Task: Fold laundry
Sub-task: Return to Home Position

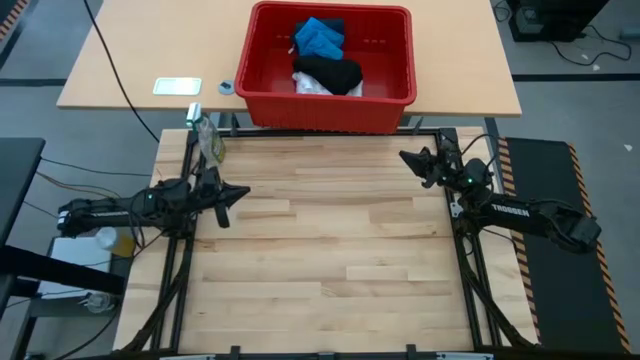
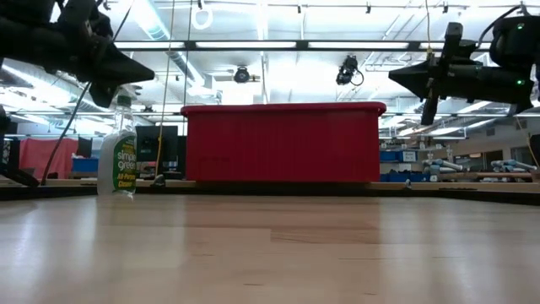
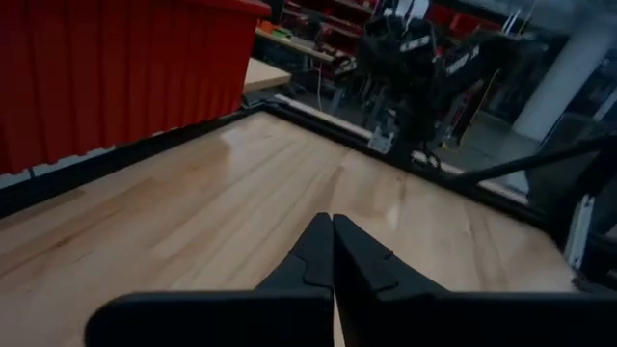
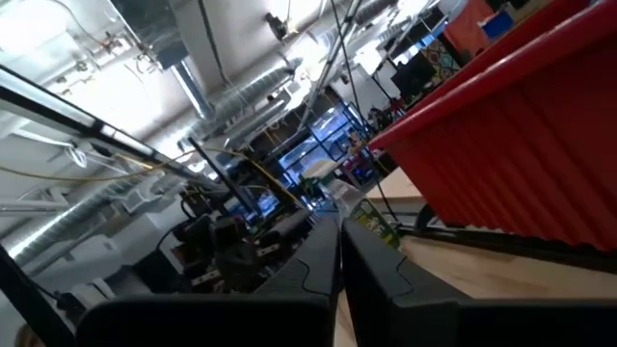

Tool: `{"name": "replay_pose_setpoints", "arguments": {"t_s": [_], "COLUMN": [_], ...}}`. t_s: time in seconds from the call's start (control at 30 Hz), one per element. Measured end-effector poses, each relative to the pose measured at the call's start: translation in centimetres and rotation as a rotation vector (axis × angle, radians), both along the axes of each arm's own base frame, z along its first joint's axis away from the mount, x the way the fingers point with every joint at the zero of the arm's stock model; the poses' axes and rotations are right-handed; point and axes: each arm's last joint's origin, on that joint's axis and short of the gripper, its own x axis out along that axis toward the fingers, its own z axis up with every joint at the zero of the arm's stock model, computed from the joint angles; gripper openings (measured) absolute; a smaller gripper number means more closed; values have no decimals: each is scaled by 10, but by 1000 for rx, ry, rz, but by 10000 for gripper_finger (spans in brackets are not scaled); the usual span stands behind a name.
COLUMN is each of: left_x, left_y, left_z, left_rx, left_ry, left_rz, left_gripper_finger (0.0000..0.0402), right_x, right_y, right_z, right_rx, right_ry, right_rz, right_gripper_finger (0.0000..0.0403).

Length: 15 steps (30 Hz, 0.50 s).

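The laundry is found inside the red basket (image 1: 330, 112), which stands at 12 o'clock on the paler table (image 1: 130, 70) just beyond the wooden table (image 1: 330, 270). Within the basket the bright blue garment (image 1: 320, 38) is laid toward the far wall. The black garment (image 1: 332, 72) is laid just in front of it, and a piece of the white garment (image 1: 312, 87) is seen at the black one's edge, touching it.

The left gripper (image 1: 240, 192) is held at 9 o'clock above the wooden table and is pointed toward its centre. Its fingers (image 3: 308, 260) are pressed together with nothing between them. The right gripper (image 1: 406, 157) is held at about 2 o'clock, also pointed inward, and its fingers (image 4: 318, 270) are likewise closed on nothing. A green-labelled spray bottle (image 2: 118, 160) is stood at about 10 o'clock by the table's far corner, near the left arm.

With all three garments in the basket, folding is judged not to have begun, and the step in hand is taken to be the readying of both arms above the empty table. For the next move, an arm is to be reached into the basket, and a garment is to be grasped and brought to the table. On the left side, care is called for so that the bottle is not knocked
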Motion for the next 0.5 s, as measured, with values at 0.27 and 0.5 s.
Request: {"name": "replay_pose_setpoints", "arguments": {"t_s": [0.27, 0.5], "left_x": [1, 1], "left_y": [0, 0], "left_z": [0, 0], "left_rx": [13, 14], "left_ry": [10, 9], "left_rz": [-2, -2], "left_gripper_finger": [18, 20], "right_x": [0, 0], "right_y": [0, 0], "right_z": [0, 0], "right_rx": [-1, -2], "right_ry": [-1, -1], "right_rz": [-1, -3], "right_gripper_finger": [24, 24]}}
